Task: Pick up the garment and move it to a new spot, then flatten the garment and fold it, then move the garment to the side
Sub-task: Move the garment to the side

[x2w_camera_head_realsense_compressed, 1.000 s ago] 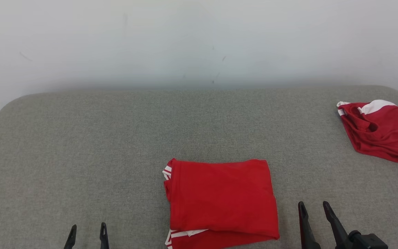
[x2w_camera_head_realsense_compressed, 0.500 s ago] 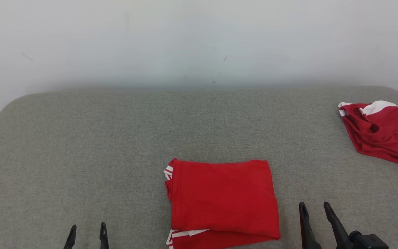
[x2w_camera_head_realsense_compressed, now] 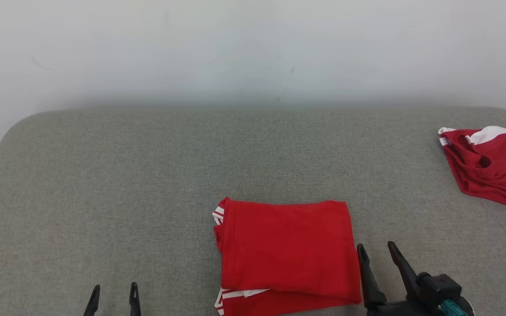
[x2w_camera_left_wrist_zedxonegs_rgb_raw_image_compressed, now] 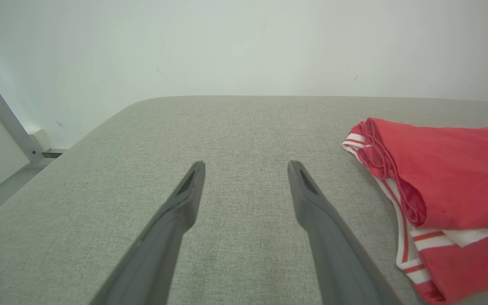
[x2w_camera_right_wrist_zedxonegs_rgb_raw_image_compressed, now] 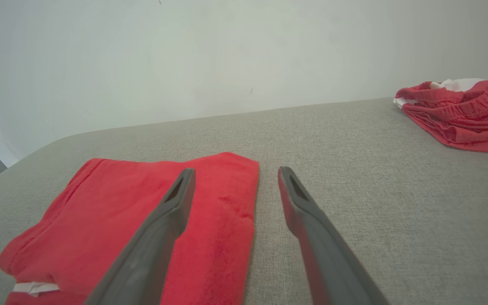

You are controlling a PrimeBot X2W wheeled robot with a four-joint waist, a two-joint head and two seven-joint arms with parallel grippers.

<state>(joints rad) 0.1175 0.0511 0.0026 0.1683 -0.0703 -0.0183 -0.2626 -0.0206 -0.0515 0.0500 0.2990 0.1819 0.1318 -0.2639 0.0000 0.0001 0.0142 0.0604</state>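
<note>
The garment (x2w_camera_head_realsense_compressed: 286, 250) lies folded in a neat red square on the grey surface (x2w_camera_head_realsense_compressed: 147, 175), near the front edge and about in the middle. White stripes peek out at its left side and bottom. It has not moved.

What has changed is my right gripper (x2w_camera_head_realsense_compressed: 374, 244). A second ago it sat further off to the right. Now it has slid in, and one finger is just beside the garment's right edge. Its fingers are spread and hold nothing. The whole head view has shifted a little too, so that is my head moving, not the things. My left gripper (x2w_camera_head_realsense_compressed: 115, 285) stays low at the left, spread and empty, well apart from the garment.

I think the folding is done and one step is left: moving the garment to the side. My right gripper looks like it is lining up for that.

The right wrist view shows more than the head view here. One finger is over the red cloth and the other over bare grey, so the edge sits between them. I cannot tell if they touch it. The left wrist view shows the stacked layers and stripes on the garment's left side. Another red and white cloth (x2w_camera_head_realsense_compressed: 490, 166) lies far off at the right.
</note>
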